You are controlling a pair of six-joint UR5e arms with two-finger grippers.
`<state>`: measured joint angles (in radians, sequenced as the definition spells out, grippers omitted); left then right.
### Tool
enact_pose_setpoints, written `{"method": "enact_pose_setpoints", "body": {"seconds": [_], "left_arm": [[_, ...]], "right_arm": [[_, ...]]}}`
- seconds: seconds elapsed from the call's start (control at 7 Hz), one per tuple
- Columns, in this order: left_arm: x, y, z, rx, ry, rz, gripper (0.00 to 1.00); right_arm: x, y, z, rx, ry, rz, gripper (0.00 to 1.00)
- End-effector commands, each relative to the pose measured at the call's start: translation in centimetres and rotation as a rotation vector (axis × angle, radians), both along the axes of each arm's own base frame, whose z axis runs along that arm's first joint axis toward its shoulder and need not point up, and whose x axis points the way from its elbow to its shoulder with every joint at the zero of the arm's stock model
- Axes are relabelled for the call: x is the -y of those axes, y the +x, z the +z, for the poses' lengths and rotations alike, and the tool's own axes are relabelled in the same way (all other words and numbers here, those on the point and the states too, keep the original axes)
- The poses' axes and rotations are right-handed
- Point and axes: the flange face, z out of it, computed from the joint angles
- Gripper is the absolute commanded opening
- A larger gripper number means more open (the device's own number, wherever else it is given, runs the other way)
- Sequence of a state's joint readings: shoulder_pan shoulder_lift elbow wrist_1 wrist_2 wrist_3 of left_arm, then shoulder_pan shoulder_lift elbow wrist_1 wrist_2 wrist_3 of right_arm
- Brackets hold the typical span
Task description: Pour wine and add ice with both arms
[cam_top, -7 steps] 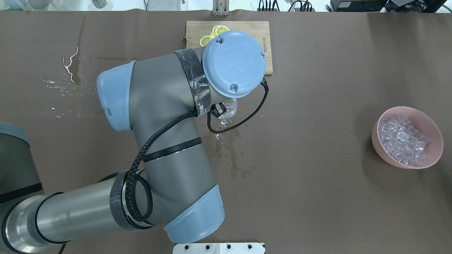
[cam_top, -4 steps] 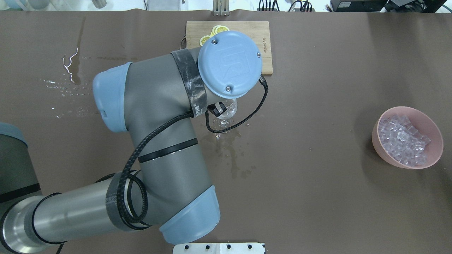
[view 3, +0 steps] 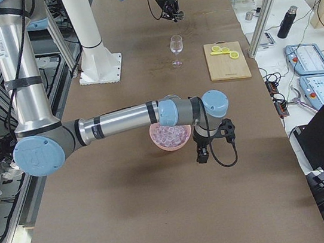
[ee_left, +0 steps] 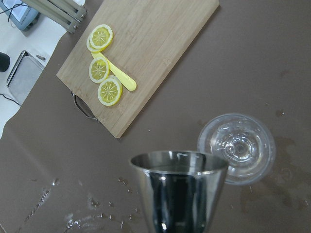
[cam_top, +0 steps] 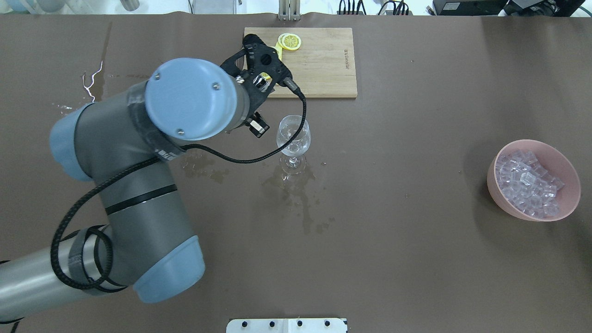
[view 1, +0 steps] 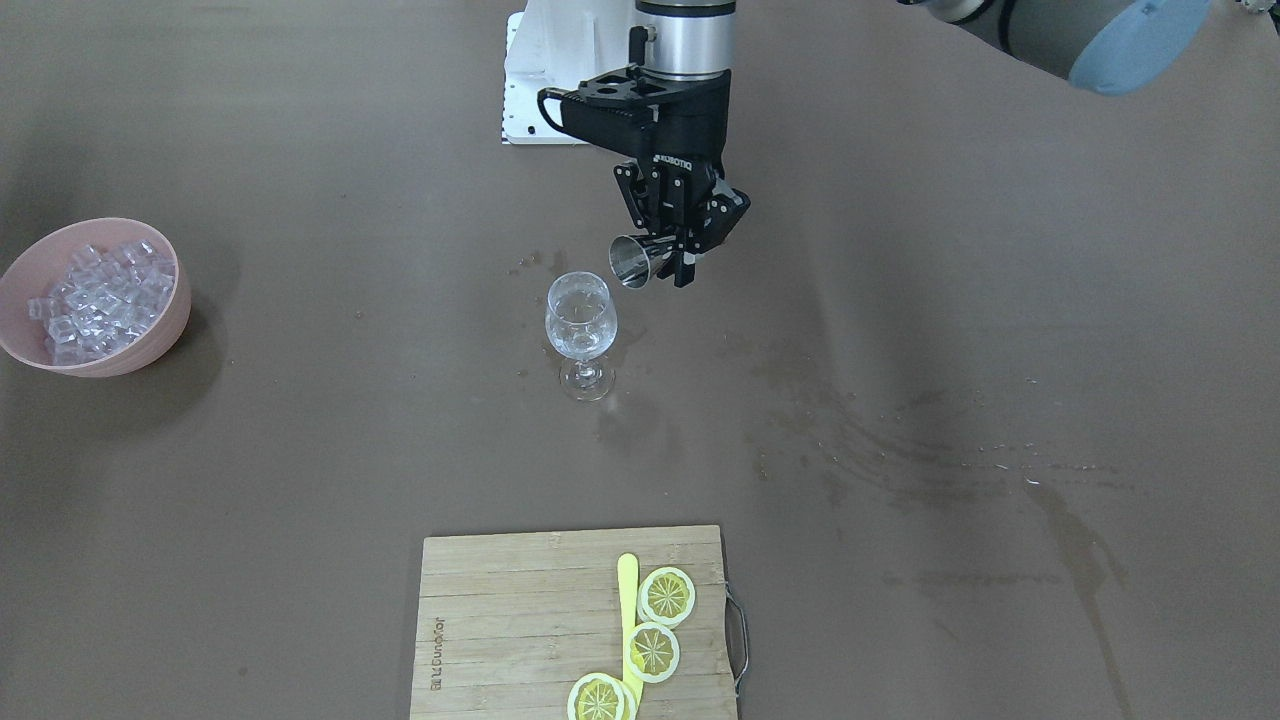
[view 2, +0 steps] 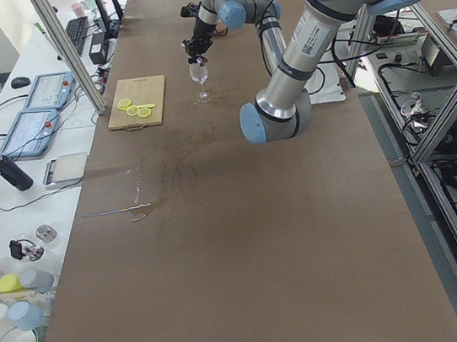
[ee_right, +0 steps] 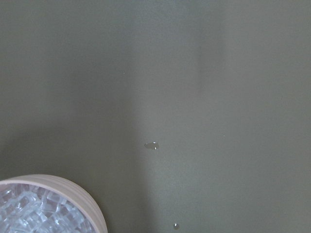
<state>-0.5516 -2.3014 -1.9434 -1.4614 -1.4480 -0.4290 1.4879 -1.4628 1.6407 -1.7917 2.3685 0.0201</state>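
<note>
Exterior front-facing view: the left tool [view 1: 676, 262] is clamped on a steel cup [view 1: 631, 262] tipped sideways (mouth toward the glass [view 1: 580, 320]); for the right tool [view 3: 202, 152], I cannot tell.

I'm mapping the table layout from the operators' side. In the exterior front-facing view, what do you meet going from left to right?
pink bowl of ice → wine glass → steel jigger held in the left gripper → wet streaks. The cutting board spans below the glass and jigger, so it is left out.
</note>
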Motion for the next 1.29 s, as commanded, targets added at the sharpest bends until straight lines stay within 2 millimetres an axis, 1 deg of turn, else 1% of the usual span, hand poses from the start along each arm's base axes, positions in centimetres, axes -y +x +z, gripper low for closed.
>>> {"method": "enact_pose_setpoints", "body": {"seconds": [0.0, 0.14, 0.29, 0.43, 0.57, 0.71, 0.86, 1.0, 1.14], "left_arm": [[0.7, -2.5, 4.1, -0.147, 0.035, -0.087, 0.0], [1.4, -4.1, 6.3, -0.214, 0.011, -0.152, 0.0], [2.0, -5.5, 9.6, -0.252, -0.025, -0.219, 0.0], [2.4, -6.8, 11.8, -0.282, 0.019, -0.3, 0.0], [3.2, -8.1, 13.3, -0.316, 0.008, -0.367, 0.0], [3.4, -8.7, 15.6, -0.318, -0.038, -0.412, 0.0], [3.8, -9.7, 18.4, -0.387, -0.088, -0.48, 0.0], [4.1, -10.1, 21.8, -0.431, -0.077, -0.49, 0.0], [4.5, -10.9, 24.7, -0.455, -0.072, -0.52, 0.0]], "right_arm": [[-0.2, -0.1, -0.9, 0.002, 0.018, -0.002, 1.0], [-0.4, 0.0, -1.2, 0.003, 0.021, 0.005, 1.0], [-0.3, 0.0, -1.7, 0.003, 0.024, 0.011, 1.0], [-0.4, 0.0, -2.0, 0.004, 0.029, 0.012, 1.0], [-0.4, -0.1, -2.1, 0.004, 0.033, 0.009, 1.0], [-0.4, -0.1, -2.7, 0.005, 0.046, 0.009, 1.0], [-0.5, 0.0, -2.9, 0.006, 0.05, 0.011, 1.0], [-0.6, 0.0, -3.1, 0.006, 0.054, 0.01, 1.0], [-0.6, 0.0, -3.2, 0.006, 0.055, 0.011, 1.0]]}}
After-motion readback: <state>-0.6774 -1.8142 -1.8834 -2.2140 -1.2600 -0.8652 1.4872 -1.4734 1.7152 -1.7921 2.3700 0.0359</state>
